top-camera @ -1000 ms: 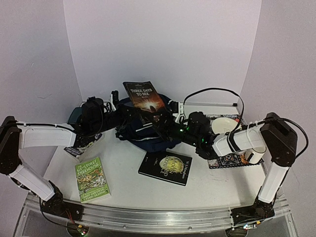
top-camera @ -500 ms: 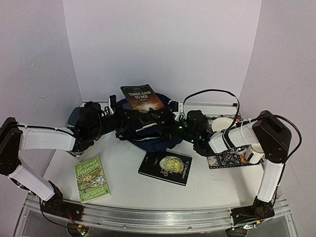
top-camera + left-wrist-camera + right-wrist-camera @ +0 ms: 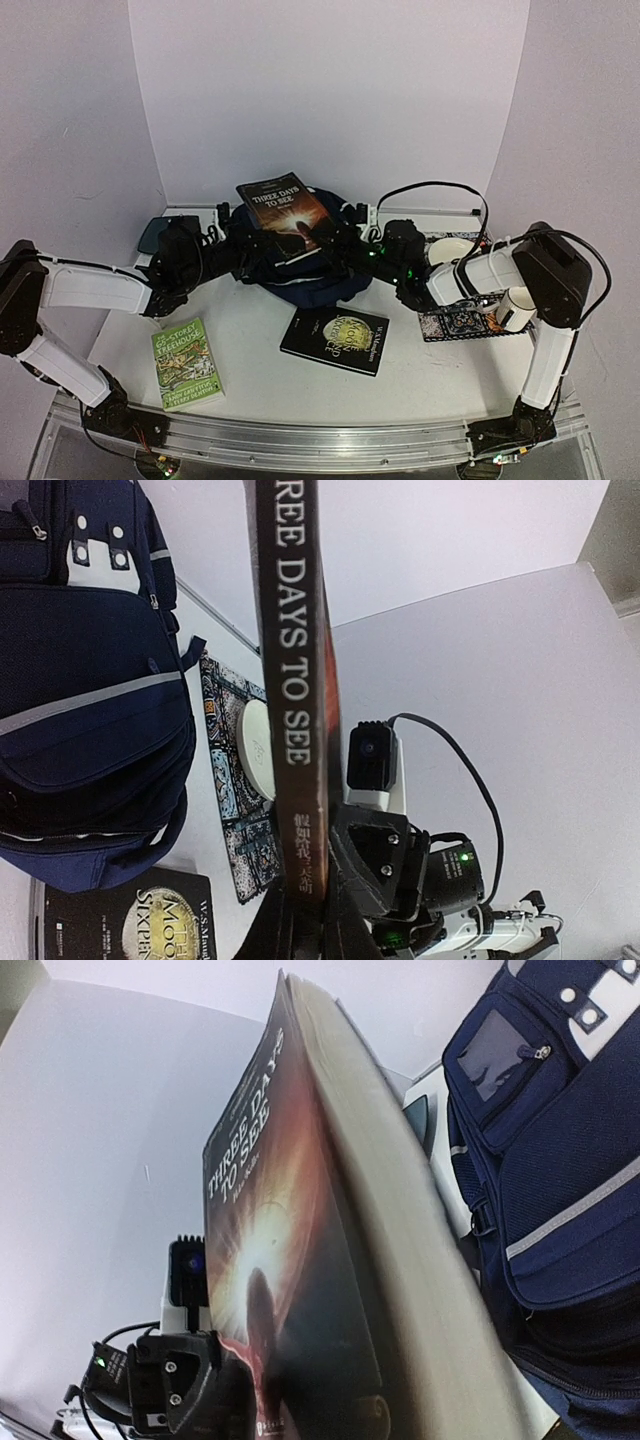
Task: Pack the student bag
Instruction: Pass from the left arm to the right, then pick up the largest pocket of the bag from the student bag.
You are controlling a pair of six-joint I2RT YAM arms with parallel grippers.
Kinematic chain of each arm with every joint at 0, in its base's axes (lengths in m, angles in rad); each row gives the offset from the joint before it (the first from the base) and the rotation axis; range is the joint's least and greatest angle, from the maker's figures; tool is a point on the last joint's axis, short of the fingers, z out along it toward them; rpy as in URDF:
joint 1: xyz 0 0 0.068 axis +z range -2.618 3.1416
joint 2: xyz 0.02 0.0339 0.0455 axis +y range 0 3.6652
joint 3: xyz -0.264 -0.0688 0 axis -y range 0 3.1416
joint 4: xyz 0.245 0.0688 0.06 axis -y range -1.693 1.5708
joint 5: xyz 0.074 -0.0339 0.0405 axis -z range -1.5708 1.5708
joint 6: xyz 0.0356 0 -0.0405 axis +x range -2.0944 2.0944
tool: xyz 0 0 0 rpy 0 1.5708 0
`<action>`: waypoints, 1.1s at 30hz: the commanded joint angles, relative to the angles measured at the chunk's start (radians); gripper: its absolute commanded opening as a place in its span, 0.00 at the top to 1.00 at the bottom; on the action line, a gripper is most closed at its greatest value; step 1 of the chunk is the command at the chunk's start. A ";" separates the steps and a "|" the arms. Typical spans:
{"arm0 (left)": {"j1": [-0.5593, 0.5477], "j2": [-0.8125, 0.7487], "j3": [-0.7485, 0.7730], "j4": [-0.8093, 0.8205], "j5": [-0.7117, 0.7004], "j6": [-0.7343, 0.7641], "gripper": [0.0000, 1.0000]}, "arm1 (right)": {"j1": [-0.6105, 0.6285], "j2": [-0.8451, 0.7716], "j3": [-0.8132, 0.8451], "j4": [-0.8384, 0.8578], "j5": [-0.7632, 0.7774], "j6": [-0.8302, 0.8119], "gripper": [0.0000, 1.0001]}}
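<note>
The book "Three Days to See" (image 3: pixel 283 210) stands tilted above the student bag (image 3: pixel 305 275), a dark navy backpack with thin white stripes lying at the back middle of the table. My left gripper (image 3: pixel 238 236) is shut on the book's spine edge; in the left wrist view the spine (image 3: pixel 295 680) rises from between its fingers (image 3: pixel 262 932). My right gripper (image 3: pixel 335 238) comes in from the right and is shut on the book's other edge. In the right wrist view the cover (image 3: pixel 270 1260) and page edge fill the jaws, with the bag (image 3: pixel 560 1160) beside them.
A green paperback (image 3: pixel 186 363) lies at the front left and a black paperback (image 3: pixel 335 340) in front of the bag. A patterned mat (image 3: pixel 462 322) on the right carries a white bowl (image 3: pixel 452 250) and a white cup (image 3: pixel 517 308). A dark teal pad (image 3: pixel 152 234) sits back left.
The right gripper's jaws have gone from wide open to shut on the book. Both arms and the book have shifted left, and the book now leans flatter over the bag.
</note>
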 commanded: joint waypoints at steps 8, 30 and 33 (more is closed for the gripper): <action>-0.001 -0.030 -0.089 0.067 -0.010 0.117 0.87 | -0.042 -0.113 -0.046 0.334 -0.053 -0.038 1.00; 0.003 0.138 0.370 -0.807 -0.059 1.065 0.27 | -0.234 -0.462 -0.269 -0.082 -0.060 -0.063 1.00; 0.003 0.187 0.429 -0.862 -0.054 1.154 0.27 | -0.245 -0.507 -0.299 -0.153 -0.058 -0.079 1.00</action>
